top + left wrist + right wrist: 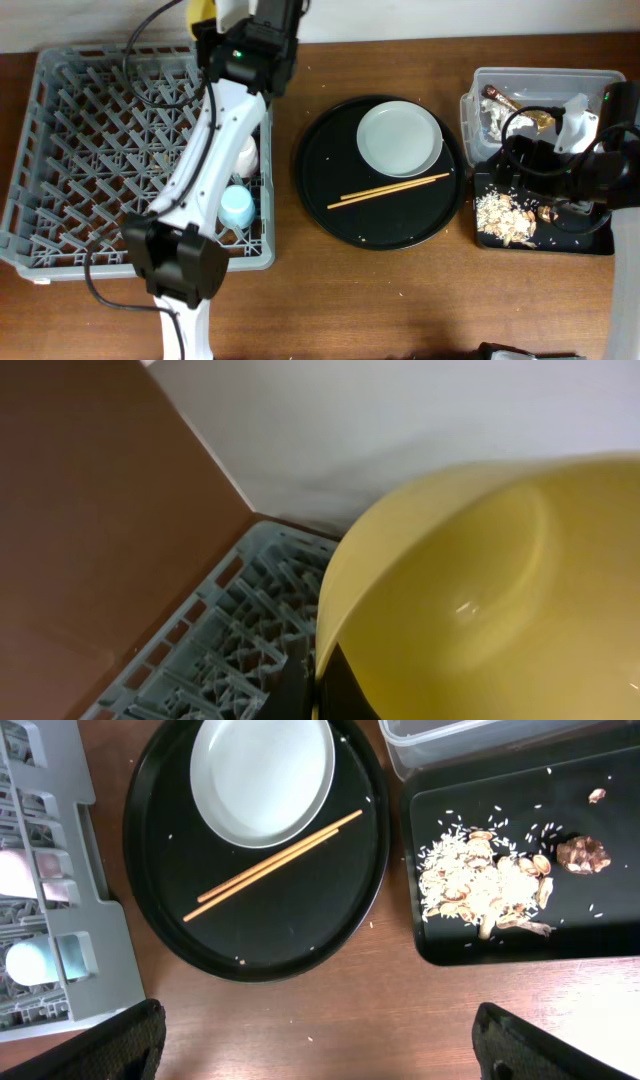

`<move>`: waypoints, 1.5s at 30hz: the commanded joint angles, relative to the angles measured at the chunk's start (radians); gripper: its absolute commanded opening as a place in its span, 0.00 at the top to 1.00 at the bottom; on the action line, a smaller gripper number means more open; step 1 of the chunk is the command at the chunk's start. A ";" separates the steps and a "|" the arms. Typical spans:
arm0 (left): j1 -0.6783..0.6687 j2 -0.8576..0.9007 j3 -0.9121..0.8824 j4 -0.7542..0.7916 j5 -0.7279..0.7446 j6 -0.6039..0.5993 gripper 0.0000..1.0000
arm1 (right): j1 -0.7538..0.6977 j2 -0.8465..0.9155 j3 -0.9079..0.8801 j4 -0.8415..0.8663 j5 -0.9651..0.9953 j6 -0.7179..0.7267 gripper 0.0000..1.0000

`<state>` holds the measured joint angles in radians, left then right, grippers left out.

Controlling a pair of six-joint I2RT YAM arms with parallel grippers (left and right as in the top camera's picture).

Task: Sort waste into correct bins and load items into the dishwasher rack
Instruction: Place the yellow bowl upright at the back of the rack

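Aloft, left pincer [210,27] grips yellow bowl [480,590] near dishwasher rack [100,150].

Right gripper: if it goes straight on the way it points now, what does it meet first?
The right gripper would likely meet bare table first, between the round black tray and the flat black tray; depth is unclear.

We see the dishwasher rack [90,150], a grey pegged grid, at the counter's left edge; a pale pink cup [247,153] and a light blue cup [238,207] sit along its right side; the yellow bowl [480,590] hangs tilted above its far side. Mid-counter the round grey plate [400,139] lies face up, the wooden chopsticks [395,188] paired just on its near side; at the right edge the clear tub [600,80] holds tissue [490,125] and a foil wrapper [497,97]; the black tray [590,240] nearer us carries tan food scraps [505,215].
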<state>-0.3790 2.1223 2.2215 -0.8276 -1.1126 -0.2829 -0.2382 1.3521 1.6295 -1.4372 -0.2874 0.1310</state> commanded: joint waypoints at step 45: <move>-0.075 0.363 -0.001 -0.162 -0.071 0.168 0.27 | -0.004 0.001 -0.005 0.001 0.011 -0.004 0.02</move>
<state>-0.4175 2.5008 2.2272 -0.9813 -1.2079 -0.1242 -0.2382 1.3525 1.6287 -1.4364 -0.2871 0.1310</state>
